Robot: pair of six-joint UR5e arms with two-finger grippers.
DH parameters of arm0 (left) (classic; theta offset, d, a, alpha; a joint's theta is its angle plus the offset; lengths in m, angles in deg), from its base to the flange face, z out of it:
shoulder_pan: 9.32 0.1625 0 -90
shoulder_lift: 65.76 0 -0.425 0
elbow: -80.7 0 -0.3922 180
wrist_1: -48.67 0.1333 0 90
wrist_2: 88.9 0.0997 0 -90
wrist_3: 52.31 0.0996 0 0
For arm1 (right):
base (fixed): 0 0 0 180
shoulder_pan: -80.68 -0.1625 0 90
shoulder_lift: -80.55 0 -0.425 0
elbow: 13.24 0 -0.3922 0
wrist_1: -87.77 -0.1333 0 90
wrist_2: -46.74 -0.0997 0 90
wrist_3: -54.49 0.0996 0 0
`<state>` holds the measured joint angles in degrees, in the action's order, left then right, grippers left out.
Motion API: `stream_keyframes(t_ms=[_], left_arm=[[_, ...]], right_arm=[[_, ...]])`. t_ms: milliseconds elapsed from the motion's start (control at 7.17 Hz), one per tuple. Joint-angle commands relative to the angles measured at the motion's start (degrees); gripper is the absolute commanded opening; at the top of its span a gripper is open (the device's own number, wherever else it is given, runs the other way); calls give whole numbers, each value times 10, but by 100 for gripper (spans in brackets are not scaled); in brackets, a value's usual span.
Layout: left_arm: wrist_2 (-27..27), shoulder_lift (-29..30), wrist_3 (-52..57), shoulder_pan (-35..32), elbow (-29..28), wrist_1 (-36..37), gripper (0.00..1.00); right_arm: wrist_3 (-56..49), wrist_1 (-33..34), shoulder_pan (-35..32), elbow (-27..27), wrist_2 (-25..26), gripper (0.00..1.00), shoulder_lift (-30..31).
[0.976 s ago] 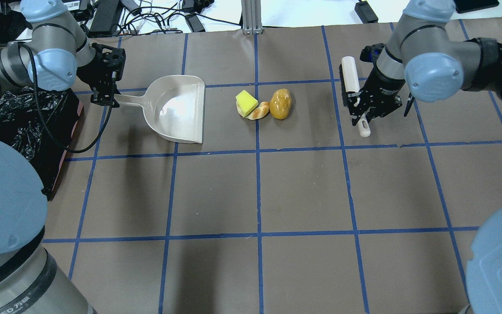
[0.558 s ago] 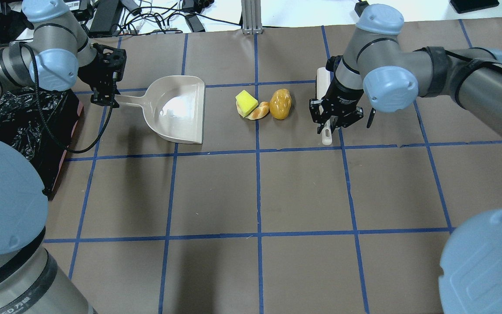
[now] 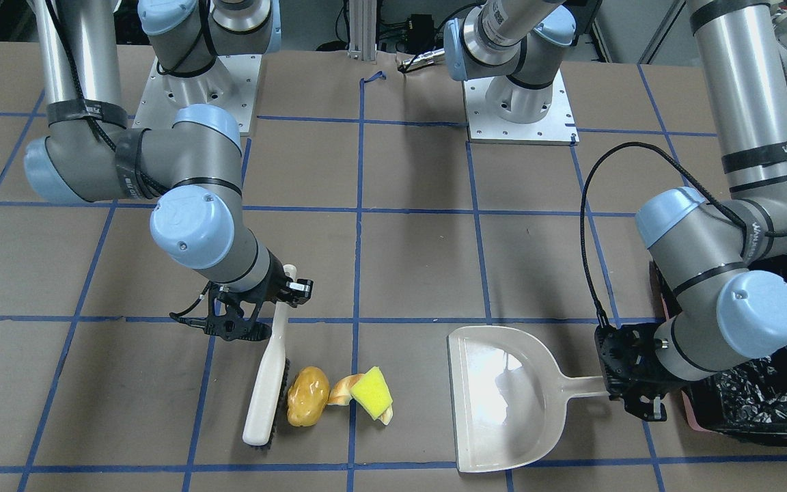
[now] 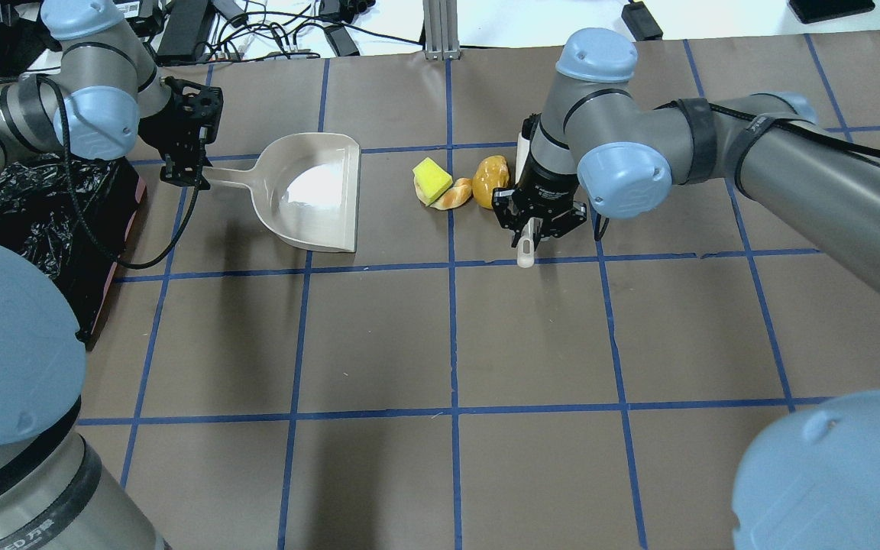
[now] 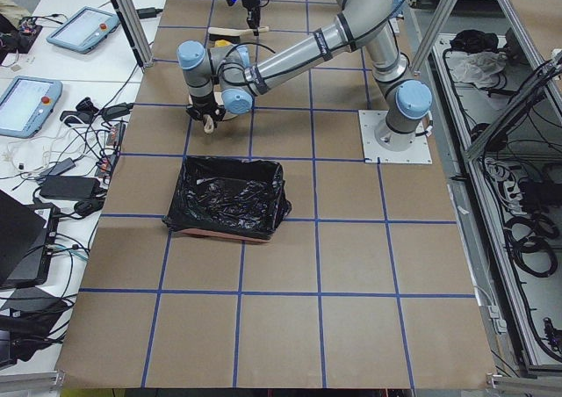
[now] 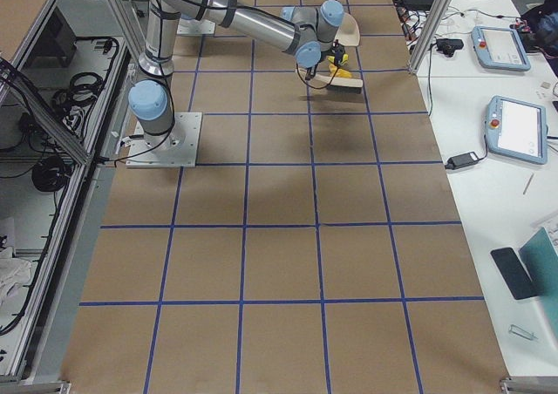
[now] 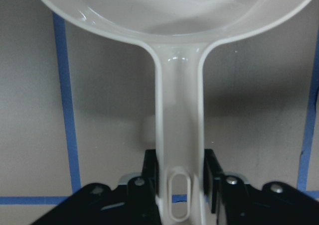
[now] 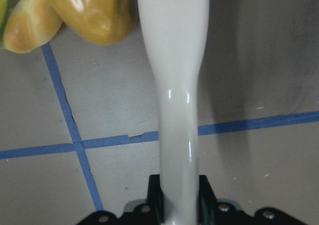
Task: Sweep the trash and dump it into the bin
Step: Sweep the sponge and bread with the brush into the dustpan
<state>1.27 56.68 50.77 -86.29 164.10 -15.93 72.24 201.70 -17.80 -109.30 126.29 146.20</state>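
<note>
- My right gripper (image 4: 538, 221) pinches the handle of the cream plastic brush (image 3: 267, 369), whose bristles sit just beside the glossy yellow-brown potato (image 3: 307, 396).
- The tan croissant-like bread (image 3: 343, 389) and the yellow, green-backed sponge wedge (image 3: 370, 393) lie beyond the potato, on the dustpan side.
- My left gripper (image 7: 179, 177) clamps the handle of the cream-white plastic dustpan (image 3: 503, 403), next to the black-lined pinkish bin (image 3: 769, 403).
- I judge this the sweeping step: next, I'd push all three items into the pan.

Grey arms (image 4: 791, 172); pale-blue joint caps (image 4: 623, 179); black cables (image 3: 583, 212)
</note>
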Motion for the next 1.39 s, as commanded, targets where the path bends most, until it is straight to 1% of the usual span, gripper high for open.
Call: stream_keyframes(t_ms=[0,139,279,836,976,1115,1255], left_arm=[[0,1,-2,1,-1,0,5],[0,2,-2,1,0,0,5],[1,0,-2,1,0,0,5],[1,-1,-2,1,1,0,5],[1,-1,-2,1,1,0,5],[0,0,-2,1,1,0,5],[0,1,-2,1,1,0,5]], right_arm=[[34,43,-29,1,-1,0,-24],[63,66,-43,6,-4,0,-39],[78,73,-52,22,-11,0,-46],[150,74,-106,96,-16,0,-98],[164,71,-111,111,-16,0,-103],[170,73,-118,117,-34,0,-104],[186,74,-127,119,-38,0,-106]])
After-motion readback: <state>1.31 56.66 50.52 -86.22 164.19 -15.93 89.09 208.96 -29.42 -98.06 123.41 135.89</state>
